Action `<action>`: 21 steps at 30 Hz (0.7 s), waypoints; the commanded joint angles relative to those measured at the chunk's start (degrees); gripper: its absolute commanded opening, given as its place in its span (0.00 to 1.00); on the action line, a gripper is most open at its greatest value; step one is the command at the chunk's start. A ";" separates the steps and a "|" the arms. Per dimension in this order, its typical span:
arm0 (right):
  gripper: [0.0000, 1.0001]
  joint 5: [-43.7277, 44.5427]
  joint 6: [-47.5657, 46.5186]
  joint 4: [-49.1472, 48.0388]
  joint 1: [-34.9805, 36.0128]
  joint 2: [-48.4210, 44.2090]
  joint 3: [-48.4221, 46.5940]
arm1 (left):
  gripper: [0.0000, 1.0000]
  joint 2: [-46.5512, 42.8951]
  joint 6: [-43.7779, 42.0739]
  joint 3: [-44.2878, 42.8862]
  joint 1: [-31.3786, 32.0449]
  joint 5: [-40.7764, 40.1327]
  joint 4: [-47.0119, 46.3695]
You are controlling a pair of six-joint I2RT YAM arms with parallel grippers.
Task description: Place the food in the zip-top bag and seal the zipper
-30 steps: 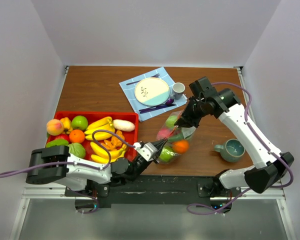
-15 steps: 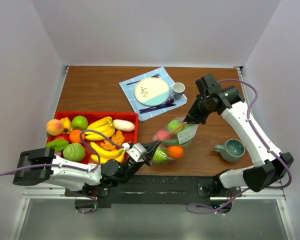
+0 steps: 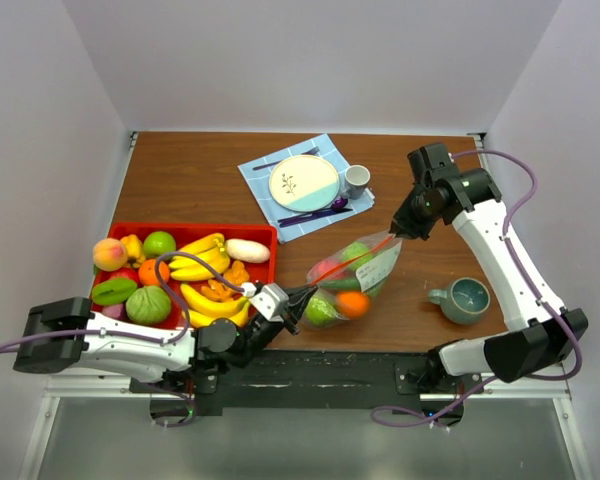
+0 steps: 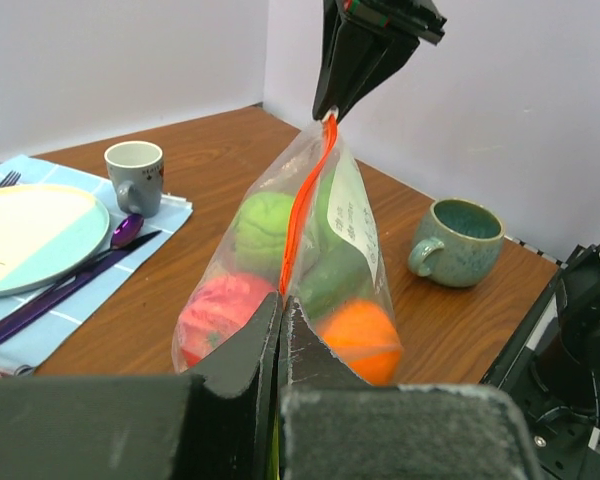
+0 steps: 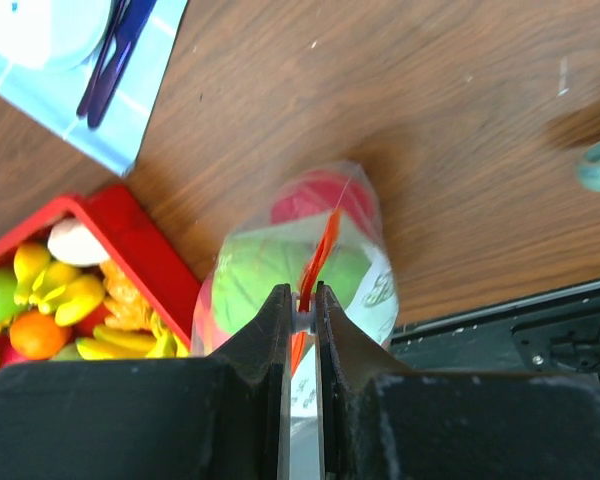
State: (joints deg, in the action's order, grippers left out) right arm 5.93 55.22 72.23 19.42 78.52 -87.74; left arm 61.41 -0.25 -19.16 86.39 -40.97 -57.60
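Two grippers hold the zip-top bag (image 3: 365,268) strung between them by its zipper (image 4: 302,200).

At the near-left end the left gripper (image 4: 280,305) is clenched on the orange-red strip. At the far-right end the right gripper (image 5: 302,300) is pinched shut on it, with a small white tab (image 5: 302,318) between its fingers. Held this way the strip runs as one straight line, probably to keep the mouth flat for sealing. The food inside, two round green fruits (image 4: 263,222), a red fruit (image 4: 220,310), a long green vegetable and an orange (image 4: 360,335), sags low in the bag. The bag sits near the table's middle, right of the red tray (image 3: 130,228) of spare fruit and left of the teal mug (image 3: 462,298).
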 commanded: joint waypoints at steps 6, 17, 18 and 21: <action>0.00 9.45 -4.24 -2.18 -7.11 0.05 -4.19 | 0.00 -1.64 3.33 -4.31 0.88 -0.78 3.64; 0.01 13.91 -7.67 -1.48 -11.60 1.02 -7.26 | 0.00 2.83 5.34 -9.22 1.76 3.08 3.90; 0.01 14.80 -7.93 -1.47 -11.60 1.28 -7.87 | 0.00 3.54 5.96 -10.36 1.76 3.35 6.34; 0.02 16.22 -8.55 -3.83 -11.60 1.11 -8.59 | 0.07 7.49 10.34 -18.87 1.76 2.39 15.11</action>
State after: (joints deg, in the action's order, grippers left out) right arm 10.72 49.21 74.74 9.91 79.61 -92.79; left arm 66.35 4.51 -28.53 87.09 -38.50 -48.71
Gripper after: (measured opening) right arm 0.105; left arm 0.013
